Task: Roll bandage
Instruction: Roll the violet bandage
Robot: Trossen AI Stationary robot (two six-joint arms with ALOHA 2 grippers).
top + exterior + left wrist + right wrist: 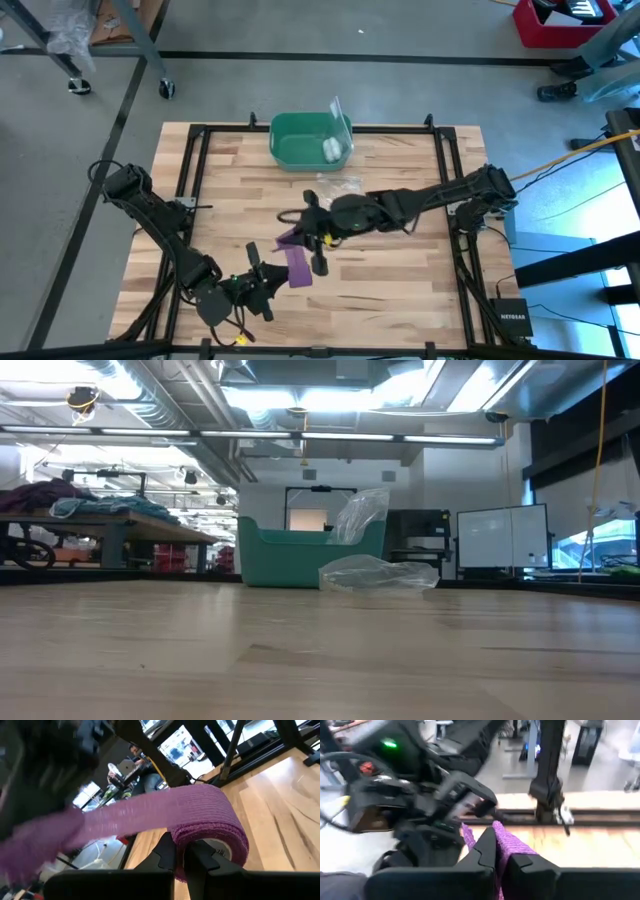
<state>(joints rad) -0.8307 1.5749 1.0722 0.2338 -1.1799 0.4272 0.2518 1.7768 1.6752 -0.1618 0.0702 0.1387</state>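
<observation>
**Mid-roll: both claws pinching the purple bandage, wind is underway**

So the soft purple fabric bandage (297,262) is up off the wooden table (400,290) right now, near the middle of it, stretched between the two arms. The left claw (181,857) has its fingers pressed together on the rolled end. In the left wrist view you can see many wraps already built up into a thick roll, its side pinched by the fingertips, with the flat strip running off toward the other arm. The right claw (501,855) is also pinched tight, on the loose strip end, a bit closer to the table's centre.

My read: this is the winding step itself, with most of the strip taken up. Only a short length of strip runs between the claws.

Next move, I'd guess, needs the left claw to turn the coil while the right one keeps the strip taut and feeds it in straight. Too much slack and the wraps go sloppy or skew off sideways; too hard a pull and the fabric could slip out of a pinch.

The green plastic bin (311,139) sits at the back edge, well apart, with crumpled clear plastic (378,573) just in front of it.
</observation>
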